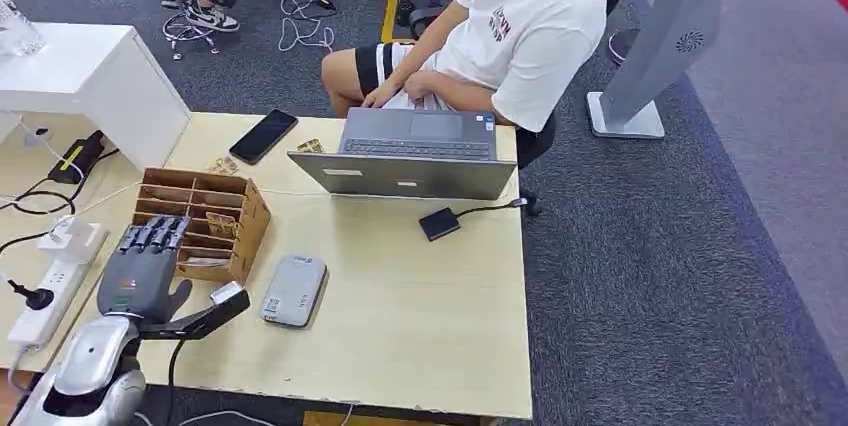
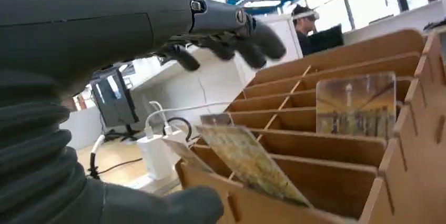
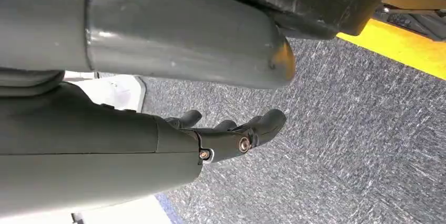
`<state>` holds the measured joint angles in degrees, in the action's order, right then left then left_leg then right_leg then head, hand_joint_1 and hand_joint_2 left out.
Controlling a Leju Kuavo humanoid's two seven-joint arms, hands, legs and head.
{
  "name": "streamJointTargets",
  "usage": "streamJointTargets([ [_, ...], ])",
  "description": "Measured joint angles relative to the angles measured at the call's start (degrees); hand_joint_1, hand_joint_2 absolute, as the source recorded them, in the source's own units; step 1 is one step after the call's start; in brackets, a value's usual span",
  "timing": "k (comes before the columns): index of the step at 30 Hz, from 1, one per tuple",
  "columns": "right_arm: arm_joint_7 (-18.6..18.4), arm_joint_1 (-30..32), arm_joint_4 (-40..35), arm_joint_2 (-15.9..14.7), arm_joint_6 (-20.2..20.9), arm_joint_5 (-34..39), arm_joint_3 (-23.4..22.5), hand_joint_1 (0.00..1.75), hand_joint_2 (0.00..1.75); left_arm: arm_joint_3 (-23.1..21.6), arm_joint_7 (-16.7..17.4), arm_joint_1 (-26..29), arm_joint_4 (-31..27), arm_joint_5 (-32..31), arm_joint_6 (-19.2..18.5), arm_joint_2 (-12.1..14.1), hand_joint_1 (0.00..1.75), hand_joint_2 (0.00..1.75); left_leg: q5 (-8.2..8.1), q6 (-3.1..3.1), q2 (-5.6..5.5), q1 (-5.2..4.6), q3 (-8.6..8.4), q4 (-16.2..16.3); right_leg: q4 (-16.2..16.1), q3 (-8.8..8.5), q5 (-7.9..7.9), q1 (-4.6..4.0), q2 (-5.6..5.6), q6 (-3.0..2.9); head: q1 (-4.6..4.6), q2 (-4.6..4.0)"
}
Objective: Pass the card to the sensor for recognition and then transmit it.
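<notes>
The left hand (image 1: 140,271) has its dark fingers (image 2: 247,37) spread, gripping nothing, poised over the brown slotted cardboard card box (image 1: 205,221). A yellow picture card (image 2: 356,103) stands upright in a slot. The flat grey sensor pad (image 1: 294,290) lies at the hand's 3 o'clock. The right hand (image 3: 231,132) hangs over blue-grey carpet (image 3: 342,145), fingers loosely apart, empty.

Nothing really readable here: a dark red print is seen on the person's white shirt (image 1: 530,16), but it's too blurry.
</notes>
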<state>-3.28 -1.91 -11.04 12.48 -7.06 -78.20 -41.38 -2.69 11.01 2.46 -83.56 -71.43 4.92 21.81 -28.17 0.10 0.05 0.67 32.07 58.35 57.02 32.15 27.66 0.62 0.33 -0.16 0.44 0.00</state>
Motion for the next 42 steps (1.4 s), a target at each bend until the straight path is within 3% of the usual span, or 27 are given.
streamJointTargets([
  [5,-0.2,0.0,0.0,0.0,-0.2,0.0,0.0,0.0,0.0,0.0,0.4,0.1,0.7,1.0,-2.4,1.0,1.75,1.75,0.0,0.0,0.0,0.0,0.0,0.0,0.0,0.0,0.0,0.0,0.0,0.0,0.0,0.0],
  [17,-0.5,0.0,0.0,0.0,-0.2,0.0,0.0,0.0,0.0,-0.1,0.4,-0.3,1.0,1.6,-3.0,1.8,1.75,1.75,0.0,0.0,0.02,0.0,-0.02,0.0,0.0,0.0,0.0,0.0,0.02,0.0,0.02,0.0],
  [21,-0.2,0.0,0.0,0.0,-0.2,0.2,0.0,0.0,0.0,-0.2,0.2,-0.3,1.1,1.1,0.5,1.7,1.75,1.75,0.0,0.0,0.03,0.0,-0.03,0.0,0.0,0.0,0.0,0.0,0.03,0.0,0.02,0.0],
  [25,0.3,0.0,0.0,0.0,0.0,0.3,0.0,0.0,0.0,-0.3,-0.4,-0.3,0.5,-0.9,6.6,1.0,1.75,1.75,0.0,0.0,0.01,0.0,-0.02,0.0,0.0,0.0,0.0,0.0,0.02,0.0,0.0,0.0],
  [30,0.4,0.0,0.0,0.0,0.2,0.3,0.0,0.0,0.0,-0.9,-0.5,-0.3,-0.4,-1.3,7.6,0.4,1.75,1.75,0.0,0.0,0.02,-0.01,-0.02,0.0,0.0,0.0,0.0,0.0,0.02,0.0,0.02,0.0],
  [32,0.5,0.0,0.0,0.0,0.2,0.7,0.0,0.0,0.0,-1.0,-1.4,-0.2,-0.7,-1.9,9.9,0.3,1.75,1.75,0.0,0.0,0.02,-0.01,-0.02,0.0,0.0,0.0,0.0,0.0,0.02,0.0,0.02,0.0],
  [37,0.9,0.0,0.0,0.0,-0.1,1.2,0.0,0.0,0.0,-2.4,-3.6,0.5,-7.5,-4.4,18.2,-0.5,1.75,1.75,0.0,0.0,-0.01,-0.02,-0.02,0.0,0.0,-0.01,0.0,0.0,0.0,0.0,0.02,0.0],
  [42,0.4,-0.1,0.0,0.0,0.2,0.6,0.0,0.0,0.0,-5.1,-3.8,-2.7,-12.8,-5.0,20.6,-1.3,1.75,1.75,0.02,0.03,-0.06,-0.01,0.0,0.0,0.0,-0.01,-0.03,0.0,-0.07,0.03,0.0,0.0],
])
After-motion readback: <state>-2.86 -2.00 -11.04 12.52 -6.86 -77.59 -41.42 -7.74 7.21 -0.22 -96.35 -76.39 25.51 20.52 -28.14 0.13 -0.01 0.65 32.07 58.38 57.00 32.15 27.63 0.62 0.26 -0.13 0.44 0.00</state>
